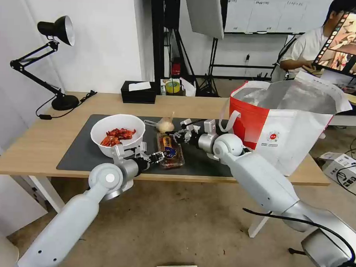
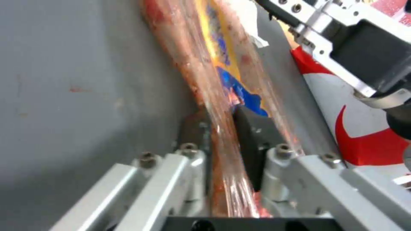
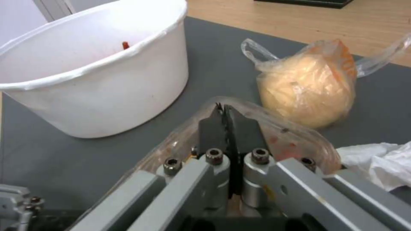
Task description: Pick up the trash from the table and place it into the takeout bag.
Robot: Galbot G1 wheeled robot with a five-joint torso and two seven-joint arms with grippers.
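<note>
The clear clamshell box (image 1: 171, 152) of reddish-brown food lies on the dark mat (image 1: 80, 153) of the table (image 1: 41, 144). My left gripper (image 1: 160, 155) is closing on its near edge; in the left wrist view the pads (image 2: 252, 131) straddle the plastic rim (image 2: 214, 48). My right gripper (image 1: 174, 136) is shut on the far rim (image 3: 295, 141), its fingertips (image 3: 214, 125) pressed together. The white bowl (image 1: 117, 135) of red shells stands to the left. The small bag of beige food (image 1: 165, 124) and the crumpled tissue (image 3: 377, 160) lie behind the box. The takeout bag (image 1: 287, 118) stands open at the right.
A black tissue box (image 1: 138, 92) and a roll of tape (image 1: 172, 86) sit at the table's back edge. A black desk lamp (image 1: 56, 59) stands at the back left. A cardboard box (image 1: 340, 164) lies on the floor to the right.
</note>
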